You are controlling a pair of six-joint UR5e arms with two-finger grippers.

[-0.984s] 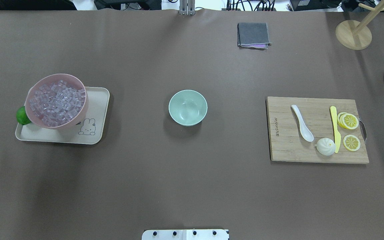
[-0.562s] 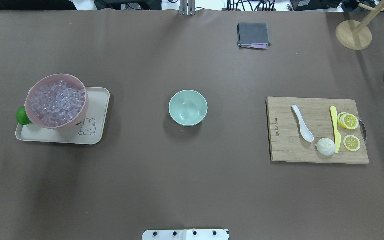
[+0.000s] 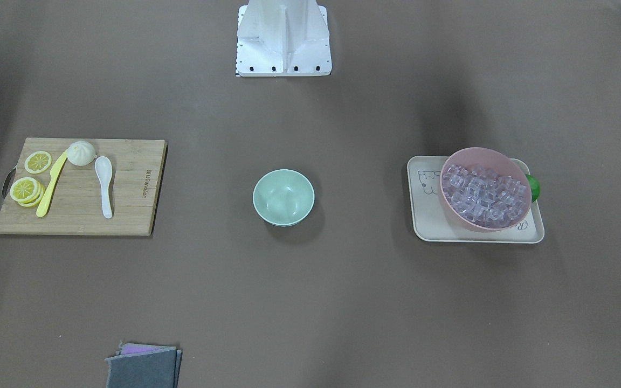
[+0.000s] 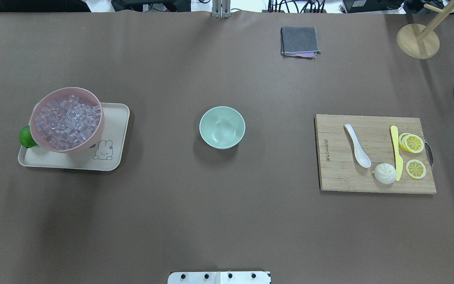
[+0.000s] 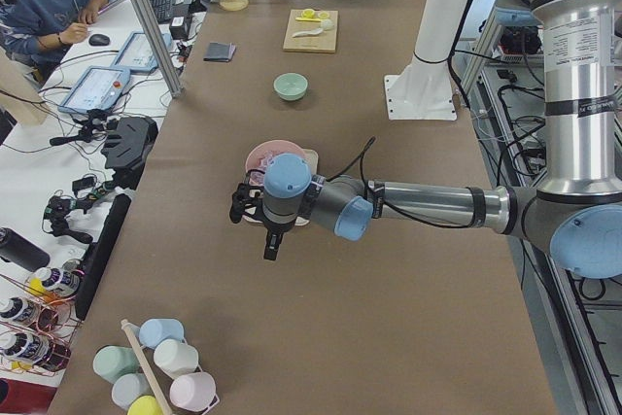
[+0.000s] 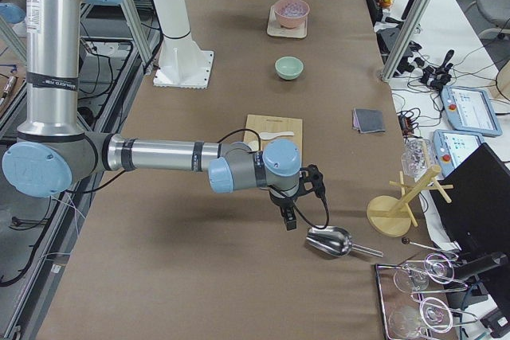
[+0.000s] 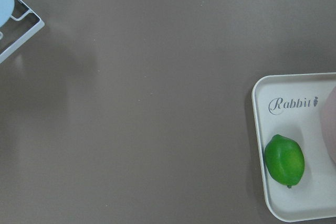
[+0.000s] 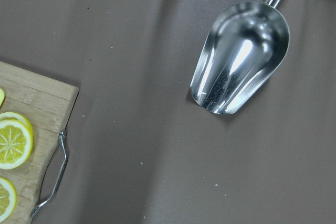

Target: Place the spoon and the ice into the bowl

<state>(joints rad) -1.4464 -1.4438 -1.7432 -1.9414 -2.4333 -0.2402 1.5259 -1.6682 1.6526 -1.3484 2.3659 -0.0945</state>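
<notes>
The white spoon (image 4: 357, 146) lies on a wooden cutting board (image 4: 337, 173) at the right, scoop towards the robot; it also shows in the front view (image 3: 104, 183). The mint-green bowl (image 4: 222, 127) stands empty at the table's middle. Many clear ice cubes (image 4: 66, 121) fill a pink bowl (image 4: 97, 134) at the left. The left gripper (image 5: 270, 252) hangs beyond the pink bowl at the table's left end. The right gripper (image 6: 288, 223) hangs beyond the board, near a metal scoop (image 8: 241, 56). Both show only in the side views, and they are open.
The pink bowl stands on a cream tray (image 4: 112, 118) with a lime (image 7: 284, 160). The board also holds a yellow knife (image 4: 396, 152), a bun (image 4: 385, 173) and lemon slices (image 4: 413, 143). A grey cloth (image 4: 299, 41) and a wooden stand (image 4: 418, 40) are at the far edge.
</notes>
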